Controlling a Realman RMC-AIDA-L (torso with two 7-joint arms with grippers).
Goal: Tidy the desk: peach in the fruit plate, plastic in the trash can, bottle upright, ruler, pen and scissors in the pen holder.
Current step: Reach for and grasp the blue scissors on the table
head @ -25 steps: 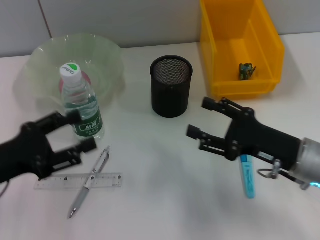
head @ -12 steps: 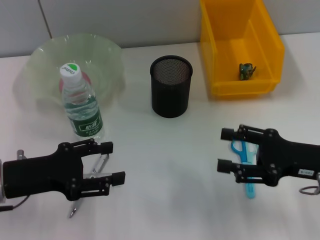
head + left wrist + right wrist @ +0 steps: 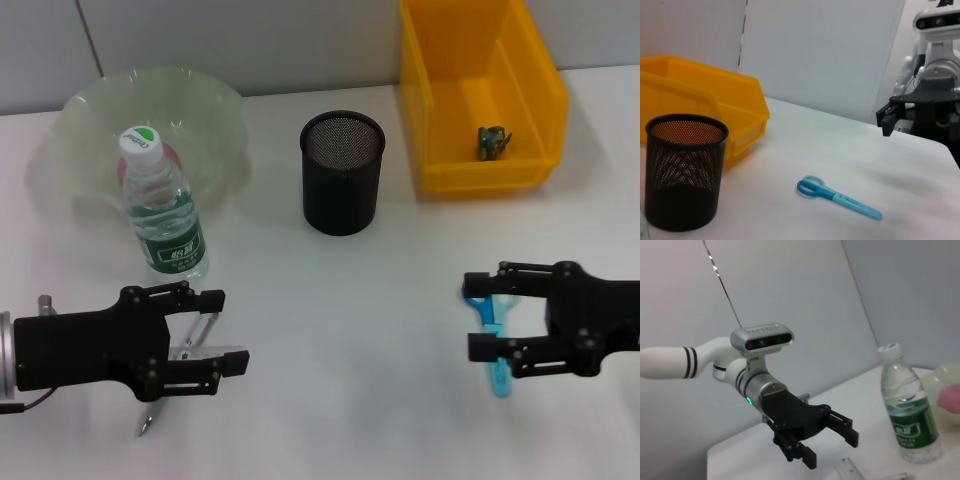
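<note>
Where scissors lie, right gripper hovers.

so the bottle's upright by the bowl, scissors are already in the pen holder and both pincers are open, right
Not quite: the scissors are not in the pen holder. The head view shows them lying flat on the table under the right pincer. The rest holds: the bottle stands upright by the bowl, and the left pincer is open too.

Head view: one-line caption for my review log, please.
Both open tools low over the desk: left tool above pen and ruler, right tool above the blue scissors.
</note>
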